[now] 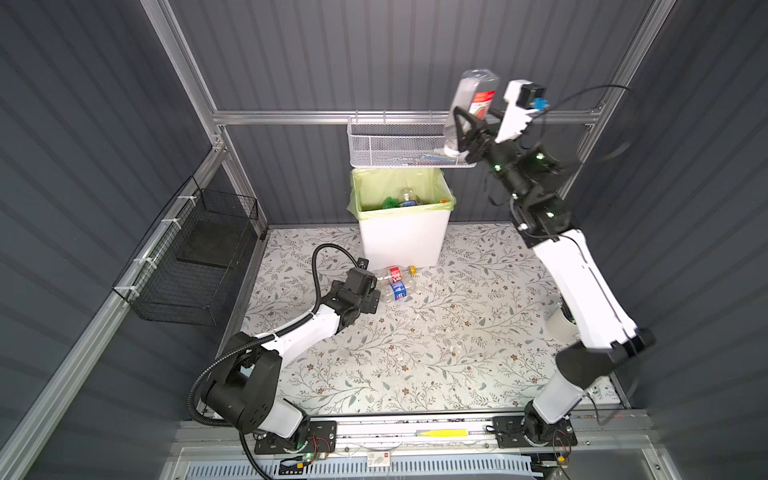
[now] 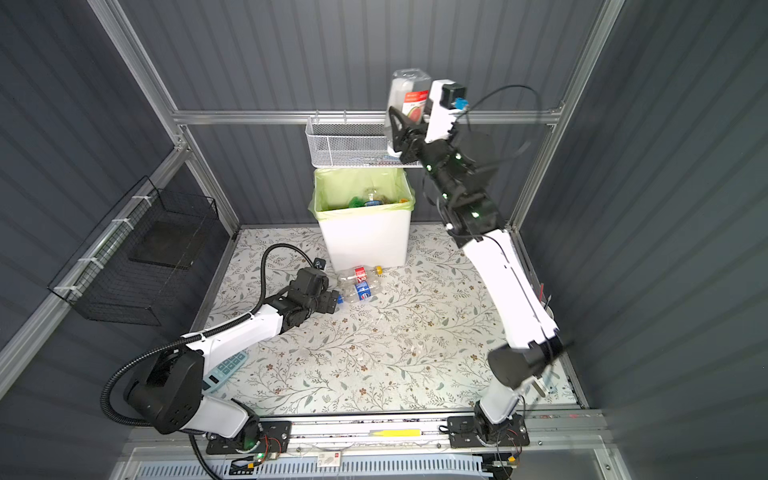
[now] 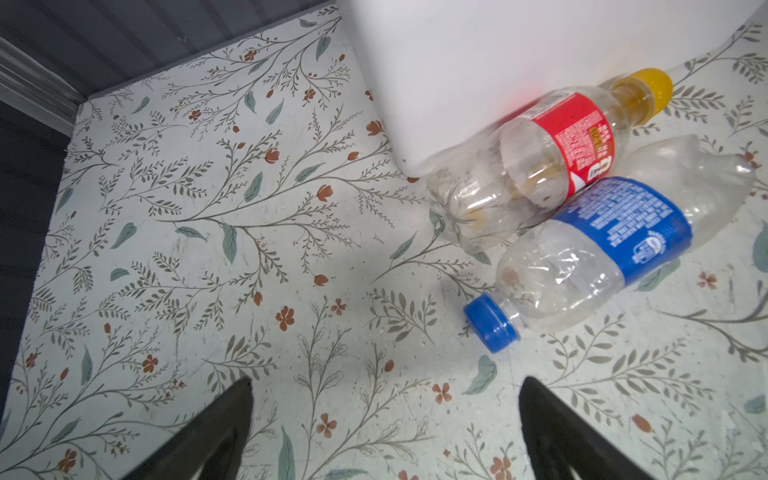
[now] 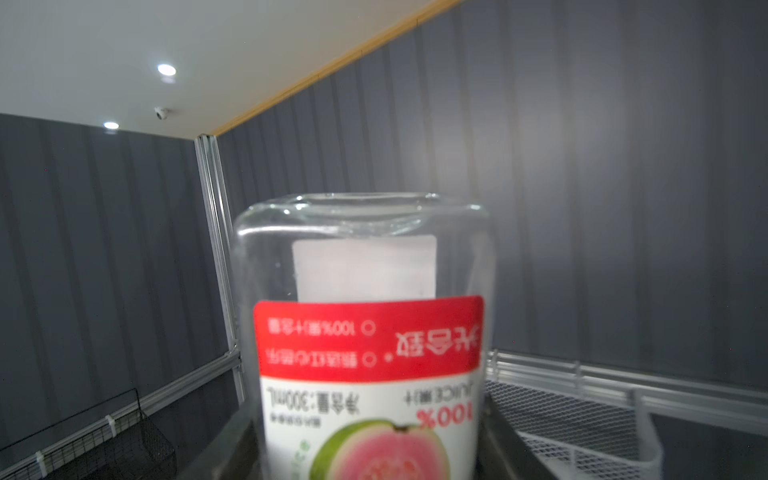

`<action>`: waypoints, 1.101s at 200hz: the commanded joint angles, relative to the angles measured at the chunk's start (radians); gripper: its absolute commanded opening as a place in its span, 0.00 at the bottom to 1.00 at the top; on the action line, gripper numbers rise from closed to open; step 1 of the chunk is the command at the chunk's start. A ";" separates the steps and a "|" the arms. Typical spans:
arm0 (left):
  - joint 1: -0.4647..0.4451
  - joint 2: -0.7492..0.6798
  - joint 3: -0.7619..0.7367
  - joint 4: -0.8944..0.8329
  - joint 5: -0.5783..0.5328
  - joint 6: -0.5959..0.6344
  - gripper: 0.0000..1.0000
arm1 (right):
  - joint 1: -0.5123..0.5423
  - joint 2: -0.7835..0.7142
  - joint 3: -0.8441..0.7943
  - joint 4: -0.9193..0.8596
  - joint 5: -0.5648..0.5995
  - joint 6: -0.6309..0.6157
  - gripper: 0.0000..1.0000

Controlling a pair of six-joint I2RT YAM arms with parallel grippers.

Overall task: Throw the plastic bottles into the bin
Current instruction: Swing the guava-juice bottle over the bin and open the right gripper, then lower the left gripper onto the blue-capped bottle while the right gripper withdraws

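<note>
My right gripper (image 1: 476,120) (image 2: 409,120) is raised high, to the right of and above the bin (image 1: 401,241) (image 2: 365,241), shut on a clear plastic bottle (image 1: 471,102) (image 2: 405,102) (image 4: 365,332) with a red and white guava label, held cap down. My left gripper (image 1: 376,291) (image 2: 334,297) (image 3: 386,386) stands open low over the floor, empty. Just beyond it two bottles lie at the bin's foot: a red-labelled, yellow-capped one (image 1: 395,273) (image 3: 540,158) against the bin wall (image 3: 457,62), and a crushed blue-labelled, blue-capped one (image 1: 397,289) (image 3: 602,249). Several bottles (image 1: 409,197) lie inside the bin.
A white mesh basket (image 1: 395,143) hangs on the back rail just above the bin, next to the held bottle. A black wire basket (image 1: 195,266) is on the left wall. A white cup (image 1: 559,326) stands behind the right arm; a calculator (image 2: 226,370) lies under the left arm.
</note>
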 commanded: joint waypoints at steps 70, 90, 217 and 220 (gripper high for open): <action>-0.007 0.024 0.055 -0.004 0.080 0.010 1.00 | 0.037 0.057 0.014 -0.164 0.120 -0.052 0.99; -0.041 0.030 0.092 -0.007 0.067 0.075 1.00 | 0.028 -0.047 -0.103 -0.154 0.164 -0.097 0.99; -0.109 0.394 0.516 -0.320 0.288 0.340 0.98 | -0.190 -0.525 -1.028 -0.117 0.252 0.049 0.99; -0.109 0.402 0.538 -0.325 0.297 0.345 0.98 | -0.196 -0.536 -1.050 -0.117 0.253 0.054 0.99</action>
